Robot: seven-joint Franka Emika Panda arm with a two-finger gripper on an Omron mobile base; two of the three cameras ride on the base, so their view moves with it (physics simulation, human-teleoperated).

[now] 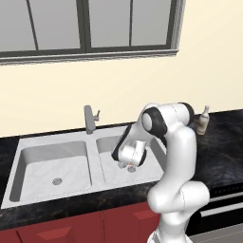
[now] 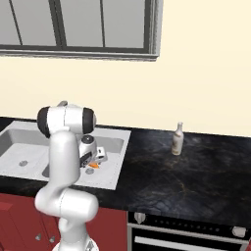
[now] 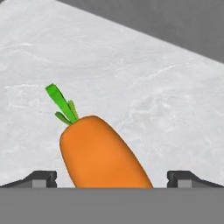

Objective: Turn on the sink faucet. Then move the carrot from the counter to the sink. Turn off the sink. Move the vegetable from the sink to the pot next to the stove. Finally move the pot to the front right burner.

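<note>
The orange carrot (image 3: 103, 153) with its green stem lies on the light grey floor of the sink's right basin (image 1: 107, 163), also seen as a small orange carrot (image 2: 93, 165) beside the hand. My gripper (image 3: 112, 178) is lowered into that basin and stands open, one fingertip (image 3: 41, 178) on each side of the carrot, neither touching it. The grey sink faucet (image 1: 88, 118) stands behind the divider between the two bowls. No water shows. The pot and the front right burner are out of view.
A pale slim bottle (image 2: 178, 138) stands at the back of the black counter (image 2: 186, 171), right of the sink (image 2: 117, 147). The stove's front with round grey knobs (image 2: 139, 217) lies below the counter on the right. The left basin (image 1: 52, 163) holds nothing.
</note>
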